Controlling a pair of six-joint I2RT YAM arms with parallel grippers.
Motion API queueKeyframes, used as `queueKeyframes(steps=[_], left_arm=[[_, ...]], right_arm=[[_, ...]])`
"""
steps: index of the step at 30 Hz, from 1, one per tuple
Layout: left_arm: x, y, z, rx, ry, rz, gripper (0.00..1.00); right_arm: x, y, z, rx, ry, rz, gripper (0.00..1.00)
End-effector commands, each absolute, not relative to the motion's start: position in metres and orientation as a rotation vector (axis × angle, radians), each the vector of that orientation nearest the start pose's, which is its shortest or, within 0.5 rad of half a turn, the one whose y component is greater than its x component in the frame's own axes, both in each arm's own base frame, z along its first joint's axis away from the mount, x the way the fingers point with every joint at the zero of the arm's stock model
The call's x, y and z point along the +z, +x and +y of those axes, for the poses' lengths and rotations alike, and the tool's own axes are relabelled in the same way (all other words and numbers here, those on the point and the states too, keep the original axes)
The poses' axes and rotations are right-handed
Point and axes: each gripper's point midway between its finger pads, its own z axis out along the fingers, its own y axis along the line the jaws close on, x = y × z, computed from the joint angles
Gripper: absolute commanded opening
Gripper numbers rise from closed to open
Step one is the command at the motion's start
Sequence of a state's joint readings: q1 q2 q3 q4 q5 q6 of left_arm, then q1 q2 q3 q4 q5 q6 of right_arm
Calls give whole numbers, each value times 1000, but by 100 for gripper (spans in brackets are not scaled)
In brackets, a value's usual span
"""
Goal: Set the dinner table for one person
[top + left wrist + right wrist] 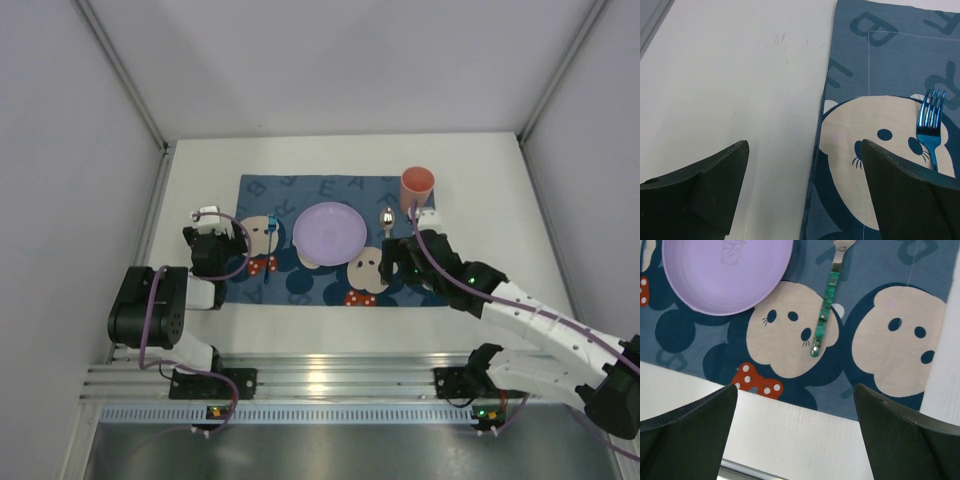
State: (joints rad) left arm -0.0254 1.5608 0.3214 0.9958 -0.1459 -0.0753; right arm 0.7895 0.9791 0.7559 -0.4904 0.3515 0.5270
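Note:
The dinner table is a plain white top. A blue cartoon placemat lies on it. A lilac plate sits in the middle of the mat. A blue fork lies left of the plate, and a green-handled spoon lies to its right. An orange cup stands upright at the mat's far right corner. My left gripper is open over the mat's left edge, with the fork just right of it. My right gripper is open above the mat's near edge, below the spoon. Neither gripper holds anything.
Grey walls enclose the table on three sides. A metal rail with both arm bases runs along the near edge. Bare white table lies left of the mat, and a narrow strip lies between the mat and the rail.

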Motion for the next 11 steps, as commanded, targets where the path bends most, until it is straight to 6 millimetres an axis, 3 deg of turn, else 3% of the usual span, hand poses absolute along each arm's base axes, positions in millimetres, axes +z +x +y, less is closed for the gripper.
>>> queueKeyframes(steps=[1,6,11], left_arm=[[83,390,13,50,-143,1725,99],[83,390,13,50,-143,1725,99],[83,390,13,50,-143,1725,99]], right_arm=[[193,241,211,510,-177,2136,100],[210,245,216,533,-206,2084,100],[240,249,209,533,-161,2007,100]])
